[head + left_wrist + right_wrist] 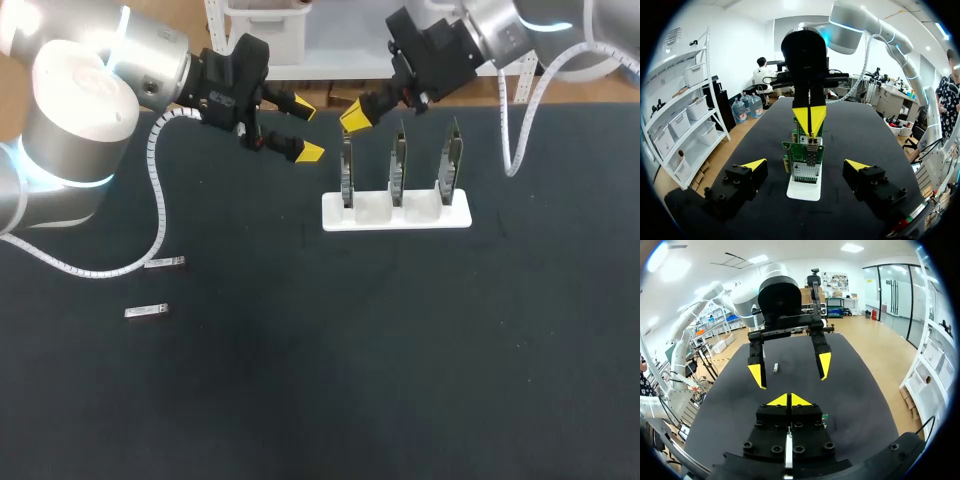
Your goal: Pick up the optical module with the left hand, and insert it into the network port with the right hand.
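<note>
Our left gripper (306, 129), wide and empty, hangs so near our right gripper (355, 117), pinched closed above the rack's (395, 222) left-end network card (347, 172), that they may collide.

Left arm (85, 115), silver-and-white jointed metal with a black wrist: enters at the upper left of the frame. Its left gripper (305, 128), black with two yellow-tipped fingers, sits at upper centre with the fingers spread wide. Right arm (500, 25), same build: enters at the upper right, and its right gripper (355, 117) angles down-left, yellow tips pressed together.
</note>
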Tool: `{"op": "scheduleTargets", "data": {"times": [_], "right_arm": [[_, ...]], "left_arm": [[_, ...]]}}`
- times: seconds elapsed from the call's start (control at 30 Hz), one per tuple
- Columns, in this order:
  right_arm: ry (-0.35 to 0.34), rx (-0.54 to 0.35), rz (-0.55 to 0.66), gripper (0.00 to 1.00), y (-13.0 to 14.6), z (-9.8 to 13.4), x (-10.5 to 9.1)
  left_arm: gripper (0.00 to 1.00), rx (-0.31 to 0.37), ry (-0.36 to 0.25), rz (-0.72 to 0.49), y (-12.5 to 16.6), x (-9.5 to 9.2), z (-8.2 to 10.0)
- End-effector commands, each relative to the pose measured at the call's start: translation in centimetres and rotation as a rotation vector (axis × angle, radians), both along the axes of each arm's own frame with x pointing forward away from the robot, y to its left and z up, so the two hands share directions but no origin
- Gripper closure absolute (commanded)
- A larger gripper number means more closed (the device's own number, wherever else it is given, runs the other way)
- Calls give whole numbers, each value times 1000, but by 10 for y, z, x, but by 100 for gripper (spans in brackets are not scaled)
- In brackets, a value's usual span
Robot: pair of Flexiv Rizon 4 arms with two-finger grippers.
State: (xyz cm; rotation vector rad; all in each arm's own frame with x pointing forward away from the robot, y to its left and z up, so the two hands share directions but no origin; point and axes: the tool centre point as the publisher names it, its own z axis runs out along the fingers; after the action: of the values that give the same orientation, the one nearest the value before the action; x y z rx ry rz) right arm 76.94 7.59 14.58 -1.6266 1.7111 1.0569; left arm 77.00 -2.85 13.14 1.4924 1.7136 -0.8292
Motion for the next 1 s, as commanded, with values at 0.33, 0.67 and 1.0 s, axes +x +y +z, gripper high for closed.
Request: {"op": "scheduleTargets", "data": {"times": [0.33,0.67,1.0], "right_arm": [[-1,0,10,100,2,0,3],[9,-9,11,100,2,-2,4],[21,-23,29,100,3,-3,3]], "left_arm": [[0,2,2,-2,-1,2,0],[0,2,2,-2,-1,2,0],[0,2,2,-2,-1,2,0]]}}
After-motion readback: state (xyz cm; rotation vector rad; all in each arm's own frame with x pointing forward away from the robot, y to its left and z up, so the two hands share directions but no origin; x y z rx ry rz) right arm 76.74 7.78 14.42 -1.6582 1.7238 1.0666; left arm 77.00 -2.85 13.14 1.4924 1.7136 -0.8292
